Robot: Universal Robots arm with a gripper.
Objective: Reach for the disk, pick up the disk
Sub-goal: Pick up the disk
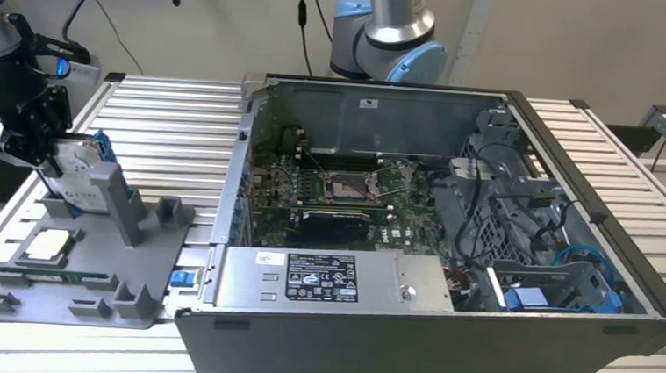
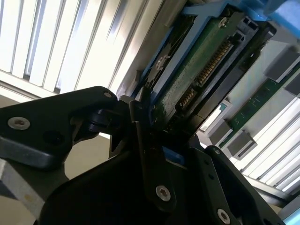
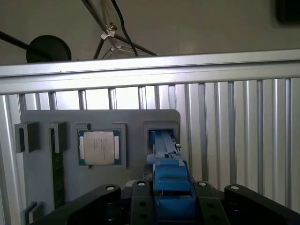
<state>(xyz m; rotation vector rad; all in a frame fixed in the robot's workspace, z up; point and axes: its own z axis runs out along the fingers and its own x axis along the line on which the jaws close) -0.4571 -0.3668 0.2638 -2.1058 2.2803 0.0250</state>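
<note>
Exterior view: high, oblique, set back. Takes in the slatted worktop (image 1: 173, 122), open PC case (image 1: 415, 359) in the middle, grey tray (image 1: 80, 274) at the exterior view's left. First wrist view: near, looks past the pincer (image 3: 171, 201) onto that tray. Second wrist view: hard up against the disk (image 2: 201, 70). All three share the disk.

Disk (image 1: 76, 169) stands on edge, slightly tilted, at 9 o'clock from open computer case (image 1: 423, 246) in exterior view. Flat silver-grey body, pale face, blue frame (image 1: 100, 147) along edge toward 1 o'clock. Lower end meets slot of grey holder tray (image 1: 105, 260); seated or lifted clear, cannot tell. Gripper (image 1: 44, 159) clamped on upper end, one finger against each face. Second wrist view: green circuit board (image 2: 197, 79) of underside, row of connector contacts. First wrist view: blue frame edge between fingers, running toward slot.
</note>
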